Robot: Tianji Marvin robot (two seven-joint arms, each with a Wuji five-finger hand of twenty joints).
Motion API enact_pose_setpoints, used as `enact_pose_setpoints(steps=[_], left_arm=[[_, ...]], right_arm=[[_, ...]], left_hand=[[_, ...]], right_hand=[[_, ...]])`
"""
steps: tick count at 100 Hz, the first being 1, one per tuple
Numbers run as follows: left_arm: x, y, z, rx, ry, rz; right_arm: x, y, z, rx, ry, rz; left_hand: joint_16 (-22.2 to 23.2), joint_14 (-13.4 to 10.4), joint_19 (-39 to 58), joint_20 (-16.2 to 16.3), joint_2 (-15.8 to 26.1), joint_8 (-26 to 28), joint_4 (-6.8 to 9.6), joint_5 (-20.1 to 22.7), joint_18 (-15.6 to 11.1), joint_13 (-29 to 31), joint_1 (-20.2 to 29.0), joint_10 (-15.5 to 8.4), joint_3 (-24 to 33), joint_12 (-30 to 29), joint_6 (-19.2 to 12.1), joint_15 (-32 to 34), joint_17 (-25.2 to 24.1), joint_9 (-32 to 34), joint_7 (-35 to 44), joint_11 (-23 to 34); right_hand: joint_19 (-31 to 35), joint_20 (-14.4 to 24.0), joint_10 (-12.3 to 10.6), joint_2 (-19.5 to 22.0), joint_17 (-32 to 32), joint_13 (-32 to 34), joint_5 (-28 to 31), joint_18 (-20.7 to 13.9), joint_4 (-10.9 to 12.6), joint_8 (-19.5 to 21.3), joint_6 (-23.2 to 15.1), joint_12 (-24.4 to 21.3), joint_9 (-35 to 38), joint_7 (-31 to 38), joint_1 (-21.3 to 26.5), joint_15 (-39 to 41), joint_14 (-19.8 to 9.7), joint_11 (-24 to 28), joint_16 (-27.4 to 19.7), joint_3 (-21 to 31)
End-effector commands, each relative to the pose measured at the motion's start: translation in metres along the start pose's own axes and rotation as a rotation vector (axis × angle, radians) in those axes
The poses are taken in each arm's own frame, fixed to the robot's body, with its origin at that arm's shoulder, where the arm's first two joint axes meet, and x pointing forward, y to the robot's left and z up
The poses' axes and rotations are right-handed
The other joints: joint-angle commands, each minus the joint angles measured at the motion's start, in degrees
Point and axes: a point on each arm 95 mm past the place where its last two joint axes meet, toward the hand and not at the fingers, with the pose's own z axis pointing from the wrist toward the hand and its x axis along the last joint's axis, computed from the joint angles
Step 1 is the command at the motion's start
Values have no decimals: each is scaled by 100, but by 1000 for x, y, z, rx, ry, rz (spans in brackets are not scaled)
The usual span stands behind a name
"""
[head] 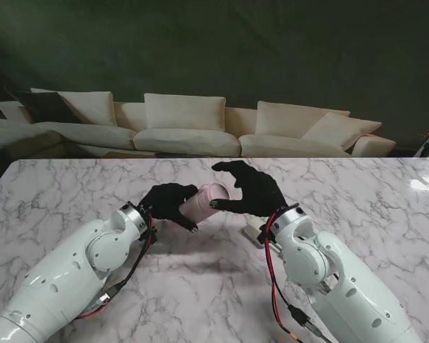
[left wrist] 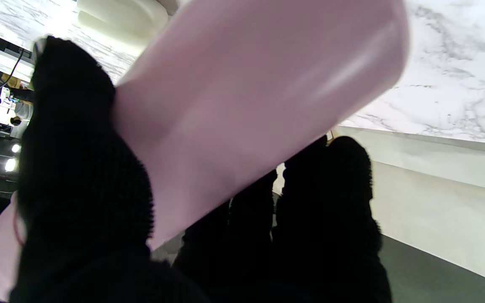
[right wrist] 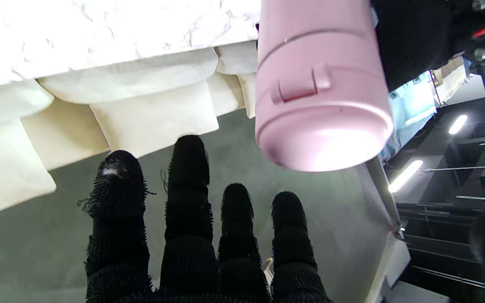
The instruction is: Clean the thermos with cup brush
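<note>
The left hand (head: 166, 202) grips the pink cylindrical thermos (head: 206, 199) tilted toward the spread, empty right hand (head: 249, 188); a loose hold could drop it.

Smooth satin pink thermos (right wrist: 318, 88), polished veined marble table (head: 386, 207), fuzzy black knit-covered left hand (head: 166, 202), glossy white arm shells (head: 79, 264)

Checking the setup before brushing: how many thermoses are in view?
1. The pink thermos is held tilted off the marble table in the left hand, the right hand open at its lidded end. None other shows.
</note>
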Motion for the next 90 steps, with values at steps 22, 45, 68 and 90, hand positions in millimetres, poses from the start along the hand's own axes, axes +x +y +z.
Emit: enact_pose_setpoints(steps=[22, 45, 68, 90], left_arm=[[5, -4, 3, -6, 19, 10], [7, -5, 3, -6, 19, 9], [8, -6, 1, -13, 11, 9], [8, -7, 1, -14, 11, 10]], right_arm=[[4, -12, 6, 101, -47, -5], [11, -21, 14, 142, -30, 45], [11, -27, 15, 164, 23, 54], [10, -31, 15, 141, 127, 38]], left_hand=[[293, -344, 248, 123, 1976, 235, 435, 371, -595, 465, 1839, -309, 2323, 211, -865, 910, 154, 298, 638, 354], [296, -344, 250, 123, 1977, 235, 431, 367, -588, 467, 1834, -297, 2325, 210, -853, 913, 151, 296, 629, 356], [296, -344, 253, 125, 1978, 238, 426, 372, -588, 465, 1838, -295, 2325, 209, -849, 912, 150, 295, 626, 361], [297, -345, 254, 124, 1984, 242, 424, 369, -593, 462, 1839, -280, 2326, 208, -849, 912, 154, 288, 622, 364]], right_hand=[[2684, -508, 109, 229, 2730, 2611, 256, -927, 25, 220, 579, 454, 1501, 496, -356, 2250, 189, 952, 664, 146], [3143, -799, 148, 289, 3249, 2891, 834, -1138, 169, 701, 450, 610, 1651, 964, 1585, 2744, 66, 1230, 602, -847], [2641, -796, 87, 533, 2463, 1965, 1254, -854, 412, 965, -70, 570, 962, 1210, 3611, 2313, -156, 1217, 585, -2169], [907, -70, 152, -747, 136, -149, 1775, -475, -670, 482, -1617, 190, -181, 1689, 3237, 1024, -382, 487, 467, 1441]])
